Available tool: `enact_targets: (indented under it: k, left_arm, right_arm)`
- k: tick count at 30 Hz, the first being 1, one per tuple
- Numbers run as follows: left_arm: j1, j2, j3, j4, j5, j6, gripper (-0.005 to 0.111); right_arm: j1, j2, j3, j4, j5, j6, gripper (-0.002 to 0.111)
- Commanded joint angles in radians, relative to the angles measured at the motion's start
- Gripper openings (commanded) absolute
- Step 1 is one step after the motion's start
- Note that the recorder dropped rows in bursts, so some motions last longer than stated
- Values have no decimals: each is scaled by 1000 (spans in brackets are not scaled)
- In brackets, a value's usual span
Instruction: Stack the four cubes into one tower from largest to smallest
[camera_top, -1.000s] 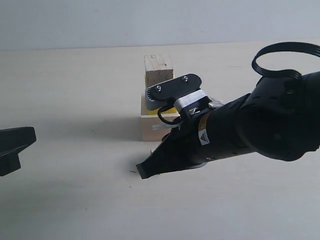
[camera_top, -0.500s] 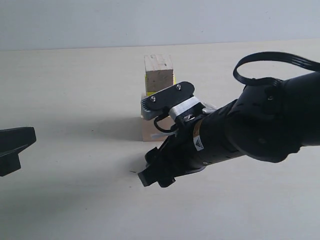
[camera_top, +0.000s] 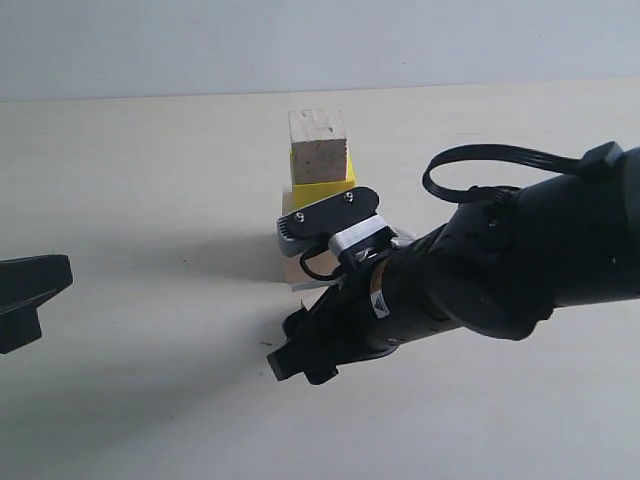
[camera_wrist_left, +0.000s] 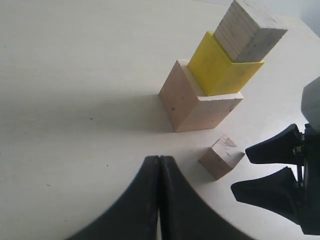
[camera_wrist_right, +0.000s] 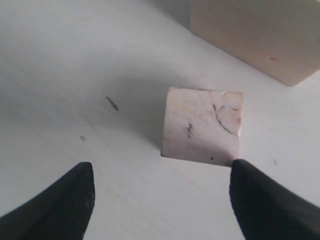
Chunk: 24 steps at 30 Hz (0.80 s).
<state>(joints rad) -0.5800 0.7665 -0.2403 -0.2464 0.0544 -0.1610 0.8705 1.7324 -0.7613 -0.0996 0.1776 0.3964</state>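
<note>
A stack stands mid-table: the large pale wood cube (camera_wrist_left: 192, 102) at the base, the yellow cube (camera_wrist_left: 220, 67) on it, and one small wood cube (camera_wrist_left: 250, 30) on top. The second small wood cube (camera_wrist_right: 202, 125) lies loose on the table in front of the stack. My right gripper (camera_wrist_right: 161, 185) is open just short of this cube, one fingertip (camera_wrist_right: 82, 180) far to one side, the other touching or nearly touching its near corner. In the exterior view the right arm hides the loose cube. My left gripper (camera_wrist_left: 159, 162) is shut and empty, away at the left.
The pale table (camera_top: 150, 180) carries a few small dark specks (camera_wrist_right: 112, 103) near the loose cube. The right arm (camera_top: 500, 270) with its cable loop stretches across the right half of the exterior view, covering most of the large cube (camera_top: 292, 262).
The right gripper has moved lower and toward the table's front, uncovering more of the yellow cube. The left gripper has stayed still.
</note>
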Motion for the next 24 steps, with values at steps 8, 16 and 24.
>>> enact_targets:
  k: [8, 16, 24]
  left_arm:
    - [-1, -5, 4, -6, 2, -3, 0]
    - [-1, -5, 4, -6, 4, -3, 0]
    - [-1, -5, 4, -4, 4, -3, 0]
  right_arm:
    - [3, 40, -34, -7, -14, 16, 71]
    - [3, 38, -89, -9, 158, 22, 71]
    - [3, 38, -93, -85, 143, 22, 71]
